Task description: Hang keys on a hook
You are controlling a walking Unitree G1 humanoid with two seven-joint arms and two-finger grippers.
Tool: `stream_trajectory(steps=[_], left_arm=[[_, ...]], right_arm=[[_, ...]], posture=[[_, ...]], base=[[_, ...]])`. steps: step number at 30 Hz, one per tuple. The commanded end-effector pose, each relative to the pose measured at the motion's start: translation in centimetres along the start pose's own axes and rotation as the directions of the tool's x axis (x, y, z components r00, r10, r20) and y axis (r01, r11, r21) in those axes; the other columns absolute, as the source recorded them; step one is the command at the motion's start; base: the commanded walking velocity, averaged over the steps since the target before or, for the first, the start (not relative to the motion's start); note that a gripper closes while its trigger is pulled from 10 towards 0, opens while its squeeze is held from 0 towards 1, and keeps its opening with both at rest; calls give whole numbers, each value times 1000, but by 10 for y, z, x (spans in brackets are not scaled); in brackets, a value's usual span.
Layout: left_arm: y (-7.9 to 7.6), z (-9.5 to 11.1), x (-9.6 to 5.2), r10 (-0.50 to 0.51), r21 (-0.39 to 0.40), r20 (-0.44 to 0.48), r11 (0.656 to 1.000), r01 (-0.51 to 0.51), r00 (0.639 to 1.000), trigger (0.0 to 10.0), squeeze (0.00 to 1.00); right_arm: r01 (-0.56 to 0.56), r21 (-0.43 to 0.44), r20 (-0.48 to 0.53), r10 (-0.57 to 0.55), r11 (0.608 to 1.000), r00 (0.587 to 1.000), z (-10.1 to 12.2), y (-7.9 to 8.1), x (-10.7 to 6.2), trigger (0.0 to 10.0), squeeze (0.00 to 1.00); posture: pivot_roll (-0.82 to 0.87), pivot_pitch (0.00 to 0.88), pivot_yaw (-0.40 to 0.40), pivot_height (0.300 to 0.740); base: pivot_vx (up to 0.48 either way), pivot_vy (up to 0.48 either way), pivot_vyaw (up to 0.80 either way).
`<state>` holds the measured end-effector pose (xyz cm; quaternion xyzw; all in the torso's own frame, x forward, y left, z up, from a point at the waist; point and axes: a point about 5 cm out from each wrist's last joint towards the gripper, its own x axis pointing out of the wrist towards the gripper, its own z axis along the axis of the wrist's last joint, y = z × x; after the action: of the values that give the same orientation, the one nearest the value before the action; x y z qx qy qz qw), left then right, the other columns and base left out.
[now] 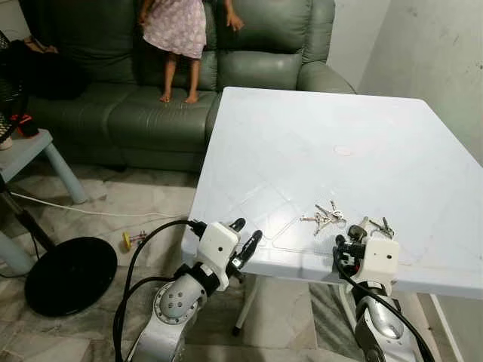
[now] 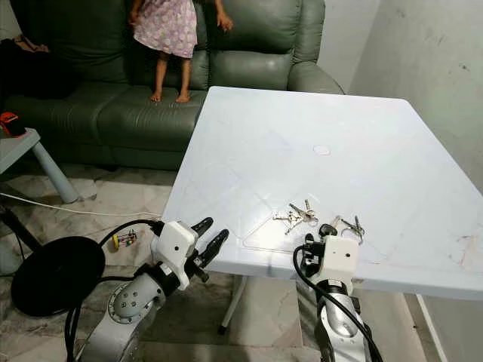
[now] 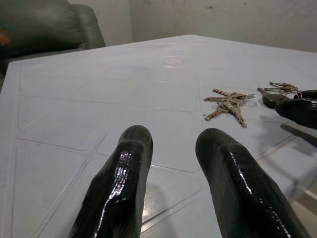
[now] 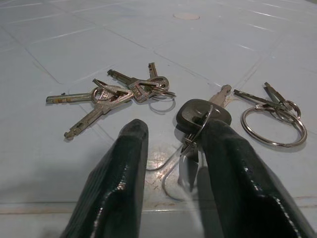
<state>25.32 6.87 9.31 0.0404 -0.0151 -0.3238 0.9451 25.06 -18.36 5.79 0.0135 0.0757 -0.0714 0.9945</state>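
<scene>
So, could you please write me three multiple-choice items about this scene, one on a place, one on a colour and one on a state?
1. Where does the bunch of silver keys lie?
A. on the white table
B. on the sofa
C. on the floor

2. What colour is the sofa?
A. red
B. grey-green
C. yellow

3. How is the right claw?
A. shut on the silver bunch
B. open
C. hanging under the table

Answers: 1 A, the bunch rests on the tabletop; 2 B, its cushions are grey-green; 3 B, its fingers stand apart by the black-headed key.
</scene>
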Motion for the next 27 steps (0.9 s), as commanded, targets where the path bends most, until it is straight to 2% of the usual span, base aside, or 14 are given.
stream_trajectory(steps=[1,23,25,27], left_arm=[[-1,5,0,-4,24,13,1000,3,1000,10000,0],[-3,4,0,-3,33,13,999,2,1000,10000,0],[-4,5,0,-4,37,16,999,3,1000,10000,0],[-4,5,0,-4,37,17,999,4,1000,10000,0]], right_arm=[[18,-14,14,-18,1000,1000,4,-2,0,0,0],[43,-49,7,-43,998,999,3,-1,-2,0,0],[41,-95,4,-41,995,999,3,1,-2,0,0],[40,-100,4,-40,994,999,3,2,-2,0,0]], posture=[[85,0,-38,736],[86,0,-39,736],[85,0,-40,736],[85,0,-40,736]], base=[[0,0,0],[0,0,0],[0,0,0],[0,0,0]])
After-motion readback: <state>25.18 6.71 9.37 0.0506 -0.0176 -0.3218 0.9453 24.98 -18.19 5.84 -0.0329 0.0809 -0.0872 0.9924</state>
